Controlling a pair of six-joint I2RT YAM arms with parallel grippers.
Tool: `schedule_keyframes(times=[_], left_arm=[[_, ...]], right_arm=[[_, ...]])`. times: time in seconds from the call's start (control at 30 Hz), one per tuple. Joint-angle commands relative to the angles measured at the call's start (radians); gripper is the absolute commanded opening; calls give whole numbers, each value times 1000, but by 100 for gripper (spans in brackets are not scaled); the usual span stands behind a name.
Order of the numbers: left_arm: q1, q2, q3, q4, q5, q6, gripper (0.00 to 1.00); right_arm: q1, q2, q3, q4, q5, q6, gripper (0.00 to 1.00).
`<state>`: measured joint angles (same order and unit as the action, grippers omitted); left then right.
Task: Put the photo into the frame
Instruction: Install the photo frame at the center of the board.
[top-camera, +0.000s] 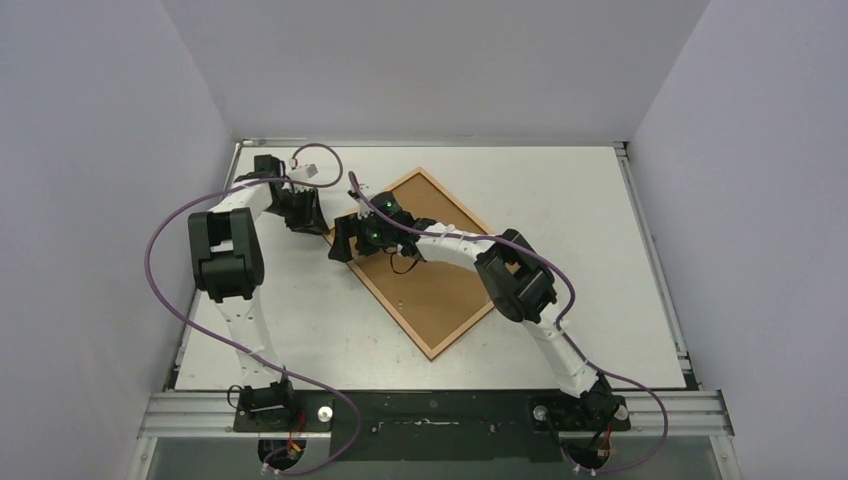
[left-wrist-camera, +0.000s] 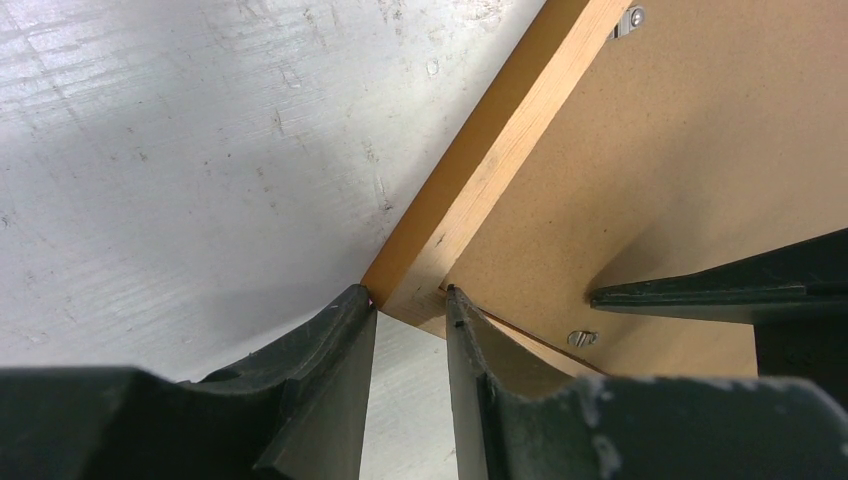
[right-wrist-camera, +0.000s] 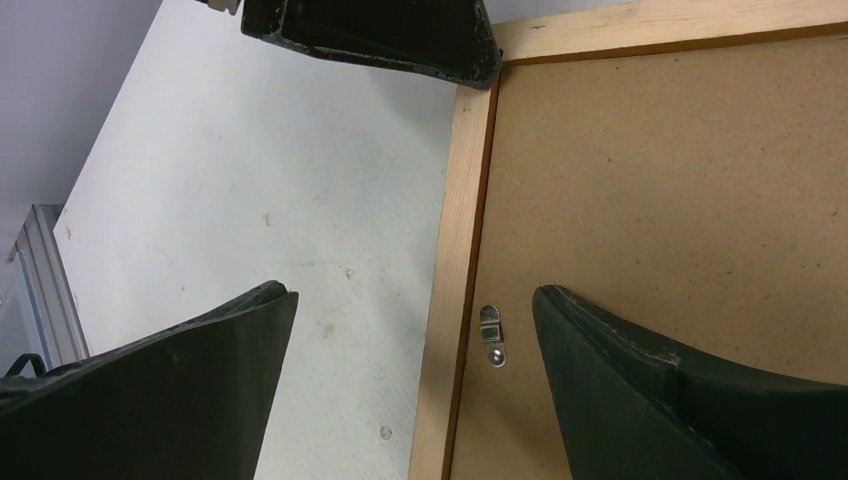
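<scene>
While L fingers (left-wrist-camera: 325, 385) pinch 1 frame (left-wrist-camera: 480, 170) corner, R fingers (right-wrist-camera: 180, 390) gape over 1 clip (right-wrist-camera: 490, 336).

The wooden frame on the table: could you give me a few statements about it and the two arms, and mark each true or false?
1. The frame lies with its brown backing board facing up. True.
2. The right gripper is clamped shut. False: its jaws stand wide open above the frame's edge.
3. The left gripper has a corner of the frame between its fingertips. True.
4. The frame sits on a green cloth. False: it rests on a bare white table.
</scene>
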<state>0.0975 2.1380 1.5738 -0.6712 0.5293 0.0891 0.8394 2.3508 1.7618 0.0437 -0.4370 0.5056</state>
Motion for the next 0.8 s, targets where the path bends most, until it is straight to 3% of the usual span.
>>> schedule_keyframes(times=[0.0,0.77], left_arm=[[-3,6,-19,28,7,3,29],[-2,3,-8,20,-2,-6,28]], right_arm=[[12,17,33,35,-32,-11,93],[38,4,17,15,-99,-35,91]])
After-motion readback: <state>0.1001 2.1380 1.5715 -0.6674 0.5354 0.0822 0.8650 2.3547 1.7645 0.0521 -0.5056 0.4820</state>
